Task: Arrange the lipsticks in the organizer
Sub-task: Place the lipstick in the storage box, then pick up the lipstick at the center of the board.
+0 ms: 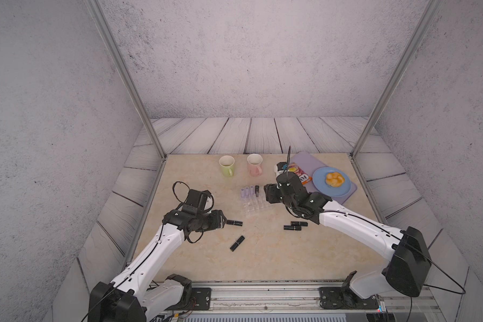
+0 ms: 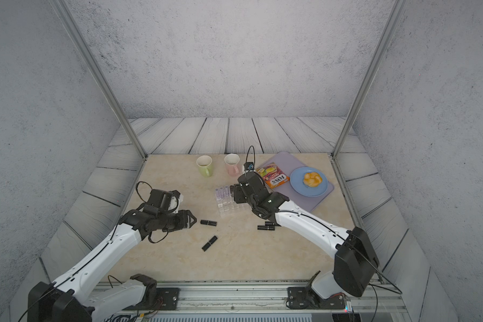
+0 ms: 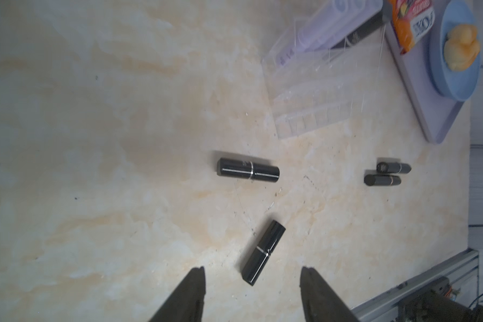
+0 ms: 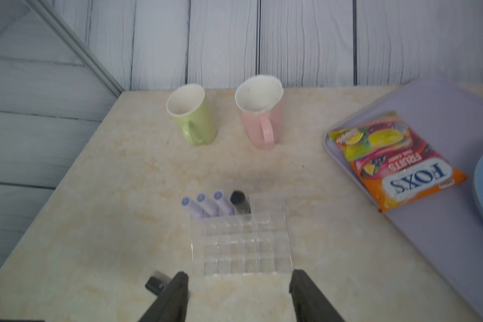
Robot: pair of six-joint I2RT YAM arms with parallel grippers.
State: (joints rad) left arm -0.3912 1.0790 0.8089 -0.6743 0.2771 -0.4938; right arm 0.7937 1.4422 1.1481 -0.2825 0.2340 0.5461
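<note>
You look down on a pale, marbled beige table point(image 1: 262, 259) standing inside a small booth. Rough grey walls point(image 1: 234, 55), like mottled plaster, close it in at the back and on both sides. Whitish wood-grain planks point(image 1: 234, 133) with dark seams ring the table. Two slanted aluminium posts point(image 1: 126, 78) rise from its far corners, and a metal rail point(image 1: 262, 295) runs along its near edge. The light is soft and even, casting only faint shadows.

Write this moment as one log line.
organizer: three lilac lipsticks, one black lipstick | table: four black lipsticks | both jaws: open, empty
</note>
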